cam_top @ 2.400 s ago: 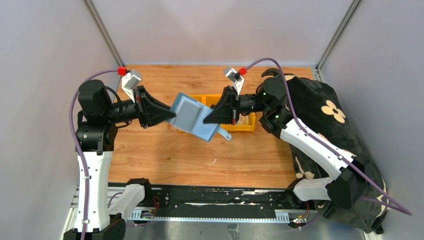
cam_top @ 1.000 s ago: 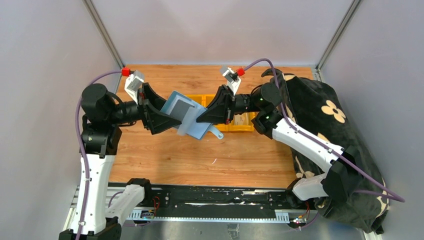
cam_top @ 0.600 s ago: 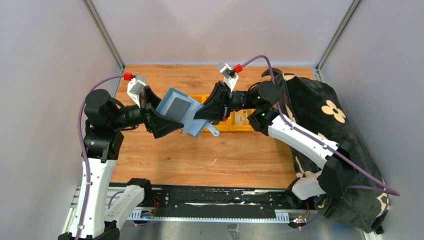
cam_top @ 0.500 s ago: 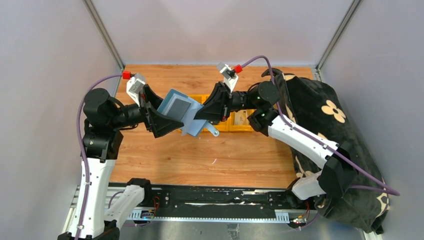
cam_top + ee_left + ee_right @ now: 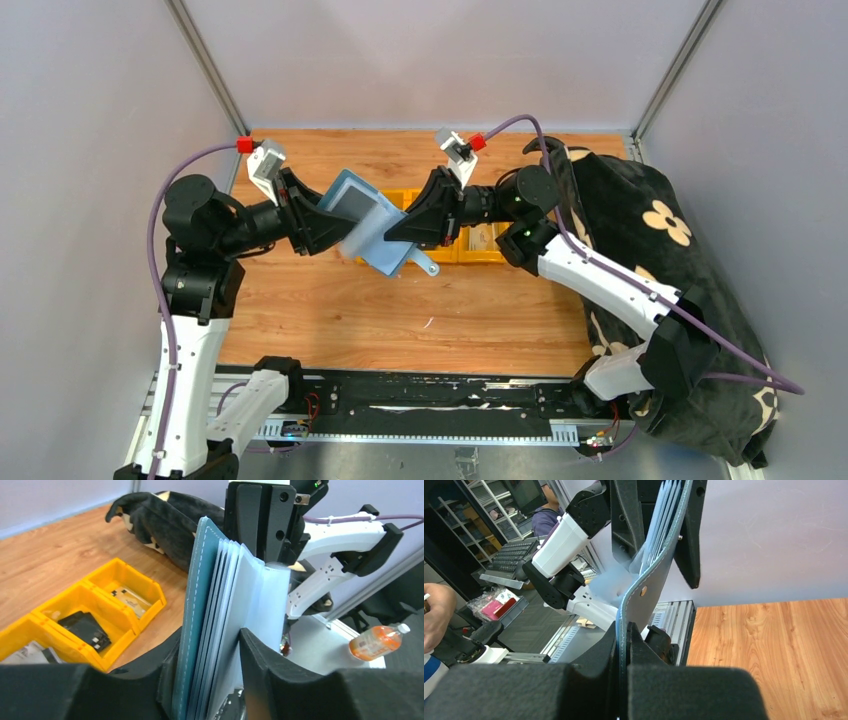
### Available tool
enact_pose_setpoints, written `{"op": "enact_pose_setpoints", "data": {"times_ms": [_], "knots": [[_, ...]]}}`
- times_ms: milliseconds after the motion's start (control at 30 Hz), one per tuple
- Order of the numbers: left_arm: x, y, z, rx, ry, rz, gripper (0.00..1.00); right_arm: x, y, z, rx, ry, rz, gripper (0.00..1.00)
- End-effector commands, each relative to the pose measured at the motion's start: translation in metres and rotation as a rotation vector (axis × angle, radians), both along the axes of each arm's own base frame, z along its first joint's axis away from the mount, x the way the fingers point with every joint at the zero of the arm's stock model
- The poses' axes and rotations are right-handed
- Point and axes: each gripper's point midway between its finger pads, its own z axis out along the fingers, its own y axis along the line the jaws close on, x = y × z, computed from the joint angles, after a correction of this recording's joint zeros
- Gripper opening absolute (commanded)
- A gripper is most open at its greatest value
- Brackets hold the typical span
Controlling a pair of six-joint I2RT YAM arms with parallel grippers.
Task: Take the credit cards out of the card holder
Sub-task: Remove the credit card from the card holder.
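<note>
The slate-blue card holder hangs in the air above the table, between both grippers. My left gripper is partly open around its left end, closing. In the left wrist view the holder stands edge-on between the fingers, with several thin pale layers fanned inside; I cannot tell cards from sleeves. My right gripper is shut on the holder's right flap, pinched thin between the jaws. The small tab hangs below. No loose credit card is in view.
Yellow bins with small items sit on the wooden table behind the holder; they also show in the left wrist view. A black flower-print cloth covers the right side. Grey walls enclose the table.
The right gripper carried the holder a little to the left. In the last half second the left gripper swung upward and the holder tilted with it.
</note>
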Motion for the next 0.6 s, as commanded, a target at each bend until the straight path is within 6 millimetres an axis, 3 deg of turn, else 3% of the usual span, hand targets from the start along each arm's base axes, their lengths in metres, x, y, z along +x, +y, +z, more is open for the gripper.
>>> {"op": "enact_pose_setpoints", "data": {"times_ms": [0, 233, 300, 367, 433, 567], "knots": [[0.006, -0.003, 0.000, -0.016, 0.033, -0.016, 0.40, -0.029, -0.006, 0.016, 0.049, -0.094, 0.061, 0.00], [-0.003, 0.002, 0.012, -0.022, 0.040, -0.080, 0.06, -0.023, -0.015, 0.007, 0.018, -0.083, 0.031, 0.03], [-0.004, 0.003, 0.010, -0.005, 0.025, -0.078, 0.00, -0.018, -0.016, 0.007, 0.009, -0.058, 0.013, 0.24], [-0.005, 0.004, 0.006, 0.017, -0.007, -0.071, 0.00, -0.010, -0.018, 0.007, -0.008, -0.019, -0.008, 0.55], [-0.007, 0.005, 0.005, 0.036, -0.029, -0.058, 0.00, -0.001, -0.023, 0.009, -0.009, 0.013, -0.037, 0.72], [-0.010, 0.006, 0.006, 0.044, -0.049, -0.059, 0.00, 0.038, -0.042, 0.014, -0.006, 0.110, -0.216, 0.76]]}}
